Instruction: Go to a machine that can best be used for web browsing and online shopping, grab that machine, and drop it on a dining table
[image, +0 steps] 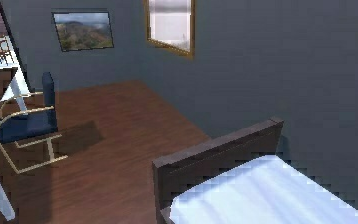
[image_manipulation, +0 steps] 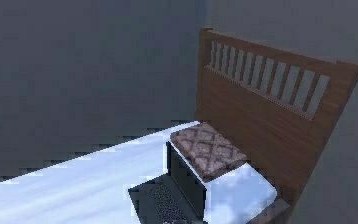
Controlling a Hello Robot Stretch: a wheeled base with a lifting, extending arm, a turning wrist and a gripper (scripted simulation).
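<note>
Two dark blue-grey walls (image: 277,90) meet in a corner at the far end of the room, above a brown plank floor (image: 112,130). A bed (image: 272,195) with pale bluish-white bedding fills the forward view's lower right, and its solid dark wooden end board (image: 212,160) faces the open floor. In the arm side view the bedding runs up to a tall brown headboard (image_manipulation: 277,100) with a row of upright slats along its top. That headboard stands against the wall on the arm side view's right. A blue padded chair (image: 32,125) on a pale bent frame stands on the floor at the forward view's left, well apart from the bed. A window (image: 170,25) in a light wooden frame sits high on the wall beyond the bed. A framed landscape picture (image: 83,30) hangs on the far wall, above the chair. A brown patterned pillow (image_manipulation: 212,150) lies at the headboard end of the bed. The laptop (image_manipulation: 182,190) sits on the bedding just beside the pillow, on the edge away from the headboard. Its dark screen is raised and its keyboard half lies flat, and I cannot tell whether it touches the pillow. The state of the fingers cannot be told.
</note>
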